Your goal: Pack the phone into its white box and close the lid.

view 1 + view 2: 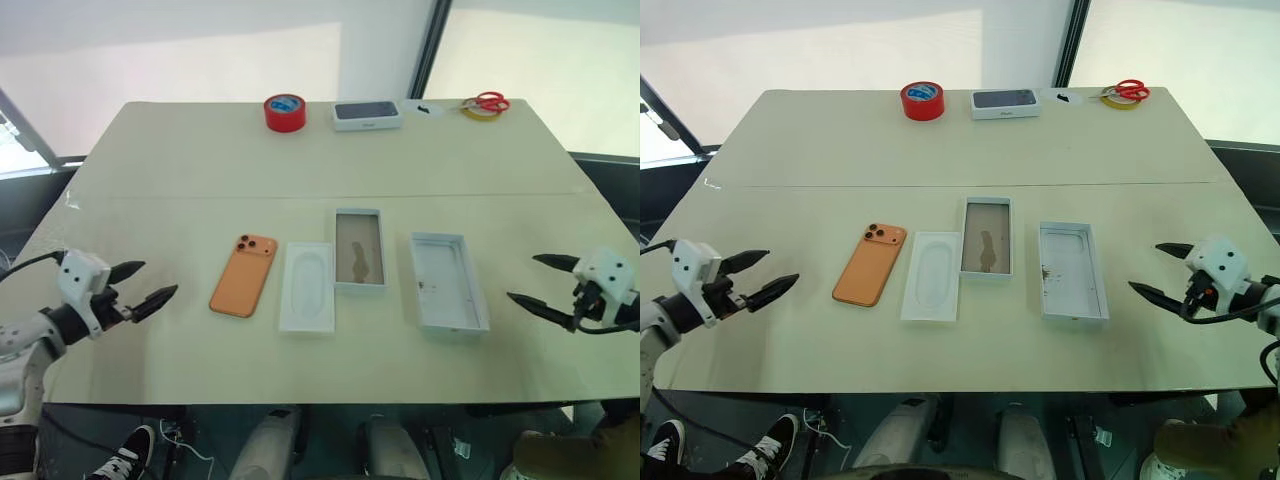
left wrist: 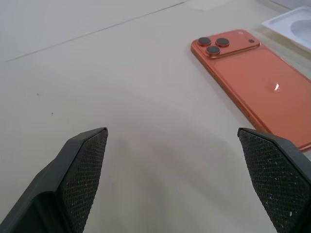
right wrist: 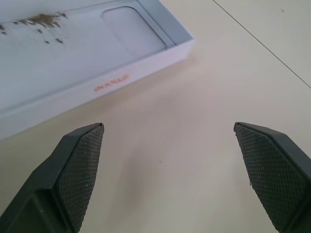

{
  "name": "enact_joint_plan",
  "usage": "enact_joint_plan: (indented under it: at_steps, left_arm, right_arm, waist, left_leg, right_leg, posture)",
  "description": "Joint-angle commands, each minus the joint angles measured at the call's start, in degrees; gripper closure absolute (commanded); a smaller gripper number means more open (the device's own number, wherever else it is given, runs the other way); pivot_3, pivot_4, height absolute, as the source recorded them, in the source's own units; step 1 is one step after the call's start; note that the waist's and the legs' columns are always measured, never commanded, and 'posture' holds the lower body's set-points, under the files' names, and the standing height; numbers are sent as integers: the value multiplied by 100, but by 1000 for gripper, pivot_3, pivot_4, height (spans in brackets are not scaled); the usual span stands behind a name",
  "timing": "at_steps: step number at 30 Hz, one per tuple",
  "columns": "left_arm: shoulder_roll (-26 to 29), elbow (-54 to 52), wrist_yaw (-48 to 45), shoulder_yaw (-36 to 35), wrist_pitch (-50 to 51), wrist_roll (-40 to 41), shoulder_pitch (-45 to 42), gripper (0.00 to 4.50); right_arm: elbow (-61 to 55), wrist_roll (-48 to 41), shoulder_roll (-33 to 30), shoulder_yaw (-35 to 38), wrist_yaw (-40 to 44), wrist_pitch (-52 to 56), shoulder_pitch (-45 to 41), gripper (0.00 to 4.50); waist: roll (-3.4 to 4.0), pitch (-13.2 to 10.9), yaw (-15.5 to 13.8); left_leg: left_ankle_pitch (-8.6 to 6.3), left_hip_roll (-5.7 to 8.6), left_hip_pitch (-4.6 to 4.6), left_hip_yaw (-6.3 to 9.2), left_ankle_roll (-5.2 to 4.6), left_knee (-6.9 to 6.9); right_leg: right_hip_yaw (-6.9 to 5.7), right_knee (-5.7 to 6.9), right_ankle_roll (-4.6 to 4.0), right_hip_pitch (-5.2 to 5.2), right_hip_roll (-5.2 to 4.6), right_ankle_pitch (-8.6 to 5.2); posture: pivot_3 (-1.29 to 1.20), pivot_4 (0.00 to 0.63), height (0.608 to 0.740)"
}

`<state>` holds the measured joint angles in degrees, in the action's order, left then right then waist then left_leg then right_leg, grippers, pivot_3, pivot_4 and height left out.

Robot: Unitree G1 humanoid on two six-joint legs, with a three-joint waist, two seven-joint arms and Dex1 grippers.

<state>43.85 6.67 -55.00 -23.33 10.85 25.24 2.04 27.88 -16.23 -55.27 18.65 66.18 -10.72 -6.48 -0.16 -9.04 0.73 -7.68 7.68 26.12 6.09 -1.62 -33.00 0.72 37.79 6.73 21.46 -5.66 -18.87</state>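
Right now both pairs of your black fingers stand spread wide and hold nothing: the left gripper [image 1: 150, 283] hovers over the near-left table edge, the right gripper [image 1: 538, 283] over the near-right.

Just right of your left fingers lies the orange rounded smartphone [image 1: 244, 275], face down, lenses at its far end. Going rightward you have a flat white insert with an oval recess [image 1: 307, 285], then the shallow white cardboard tray with the tan floor [image 1: 359, 249], then the deeper all-white cardboard shell [image 1: 448, 281], open side up, nearest your right fingers.

Nothing is packed yet, so I judge the first step ahead: bring your left gripper onto the phone's long edges, then carry it right to the tray.

Count one phone, one tray, one lid, one insert.
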Motion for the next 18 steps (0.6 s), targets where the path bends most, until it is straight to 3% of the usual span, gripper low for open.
enact_joint_plan:
  at_steps: [1,18]
  left_arm:
    - [15,-168,-57,-156,-158,82,37,0]
    - [-78,-214,53,-8,-29,129,-412,0]
  right_arm:
    - [44,-40,-132,137,53,-159,-68,20]
    - [-414,-97,45,57,-26,73,-171,20]
  waist:
    - [1,0,-3]
    - [1,0,-5]
  left_leg:
    - [0,0,0,0,0,0]
    - [0,0,0,0,0,0]
  right_leg:
    - [0,0,0,0,0,0]
    - [0,0,0,1,0,0]
  posture:
    - [0,150,740]
    - [0,150,740]
